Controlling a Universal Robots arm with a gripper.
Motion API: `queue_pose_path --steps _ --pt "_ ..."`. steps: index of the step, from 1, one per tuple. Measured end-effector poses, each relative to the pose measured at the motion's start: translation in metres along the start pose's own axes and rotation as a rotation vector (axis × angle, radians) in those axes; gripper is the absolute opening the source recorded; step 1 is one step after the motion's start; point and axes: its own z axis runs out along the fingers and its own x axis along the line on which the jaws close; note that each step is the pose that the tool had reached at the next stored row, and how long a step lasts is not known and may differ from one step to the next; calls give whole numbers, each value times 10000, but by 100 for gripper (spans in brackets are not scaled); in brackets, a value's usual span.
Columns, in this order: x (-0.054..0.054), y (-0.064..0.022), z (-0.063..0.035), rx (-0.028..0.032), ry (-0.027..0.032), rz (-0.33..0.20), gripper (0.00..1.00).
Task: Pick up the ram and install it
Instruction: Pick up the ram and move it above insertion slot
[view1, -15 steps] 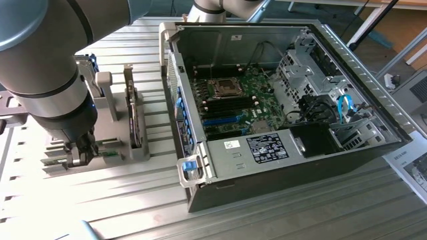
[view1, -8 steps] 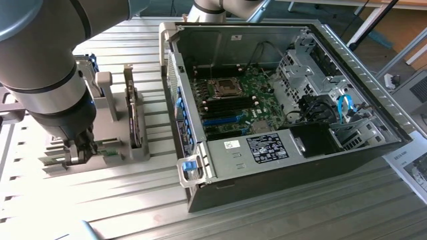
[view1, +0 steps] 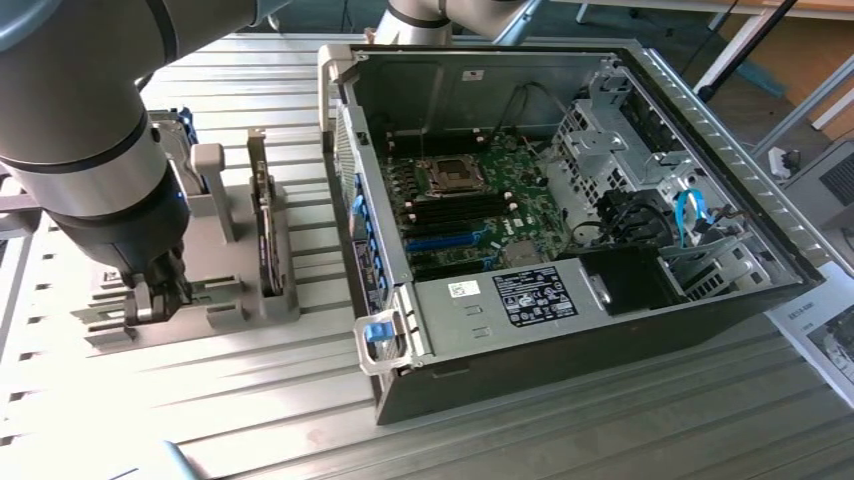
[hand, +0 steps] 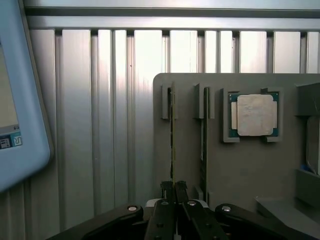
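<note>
Two sticks are seen on edge in slots of the holder (hand: 240, 170): the ram (hand: 173, 125), pinched near its middle by the gripper (hand: 173, 186), and a spare stick (hand: 204, 135) just beside it. A processor (hand: 254, 115) is seated near them.

— What has the hand (hand: 173, 186) got?
— Its dark fingers (hand: 166, 187) are pinched on the ram (hand: 173, 130), a thin green stick standing on edge in a slot of the grey holder (hand: 240, 175).
— Anything beside it?
— A second stick (hand: 204, 145) stands in the next slot, parallel and just apart. Past that, a processor (hand: 253, 115) lies flat in a square recess, silver face up with a green rim.
— And under the holder?
— The ribbed metal bench (hand: 80, 125). A pale blue-edged panel (hand: 25, 100) is at the edge of view, well apart from the holder.
</note>
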Motion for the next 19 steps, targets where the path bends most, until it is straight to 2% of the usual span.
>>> queue_pose_path --steps 19 --pt "-6 -4 -250 0 0 0 12"
